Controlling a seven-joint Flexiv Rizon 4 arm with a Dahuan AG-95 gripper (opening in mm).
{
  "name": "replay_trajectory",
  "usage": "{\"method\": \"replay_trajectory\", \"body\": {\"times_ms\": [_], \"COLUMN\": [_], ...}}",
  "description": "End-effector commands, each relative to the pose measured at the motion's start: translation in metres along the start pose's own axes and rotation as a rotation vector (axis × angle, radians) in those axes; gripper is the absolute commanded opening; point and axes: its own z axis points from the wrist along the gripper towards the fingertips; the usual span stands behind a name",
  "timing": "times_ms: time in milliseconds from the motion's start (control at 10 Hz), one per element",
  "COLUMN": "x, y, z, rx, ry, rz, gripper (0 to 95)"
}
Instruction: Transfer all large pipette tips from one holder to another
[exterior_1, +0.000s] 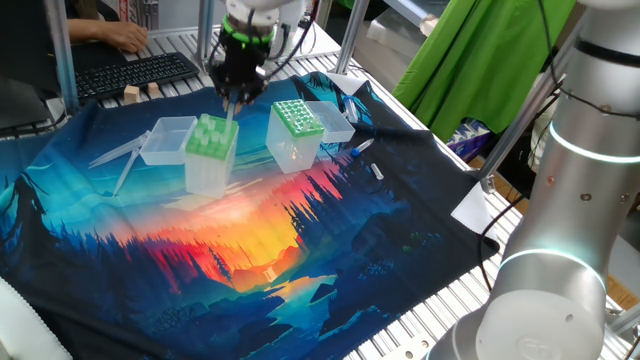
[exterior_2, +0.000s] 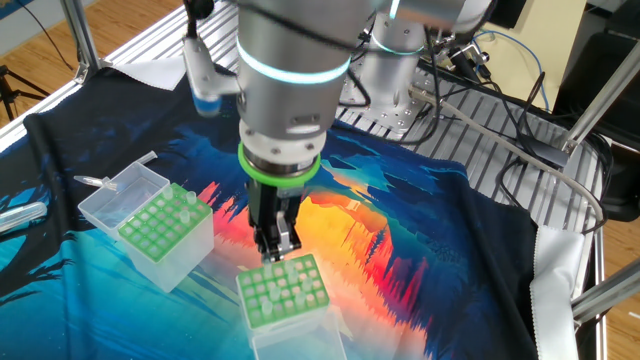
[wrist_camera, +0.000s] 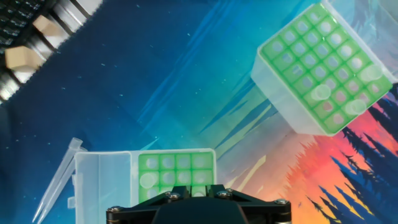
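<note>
**Gripper moving just over the light-green box, tip in its jaws**

The gripper (exterior_1: 238, 100) points straight down with its jaws pinched on a clear tip (exterior_1: 232, 115). It's a thin sliver in these shots, and its lower end is still in the light-green box (exterior_1: 208, 140). Nothing sits between the jaws and that box's top. The hand view only shows the black body of the gripper, so you can't see the fingers there.

Around the light-green box:
- Its clear lid (exterior_1: 165, 140) is flipped open flat, touching the side away from the dotted box (exterior_1: 296, 118).
- A few loose tips (exterior_1: 118, 158) lie on the cloth (exterior_1: 250, 260), just past that lid.
- The dotted box stands near its other side, apart from it, with cloth between.
- A pen (exterior_1: 376, 172) lies beyond the dotted box.
- Two wooden blocks (exterior_1: 131, 94) and a keyboard (exterior_1: 130, 70) sit well behind it, off the cloth.

What's in the boxes: the light-green box has several standing tips spread across its holes. Some of the other holes I can see look empty. The dotted box holds three upright tips (wrist_camera: 321, 93), all toward one edge.
</note>
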Motion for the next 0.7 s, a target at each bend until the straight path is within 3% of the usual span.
{"method": "replay_trajectory", "body": {"times_ms": [100,700], "x": [-0.002,-0.012], "y": [0.0,0.003], "z": [-0.013,-0.063], "rx": [-0.003,-0.023], "ry": [0.009,0.059], "rz": [0.001,0.003], "gripper": [0.0,0.0]}}
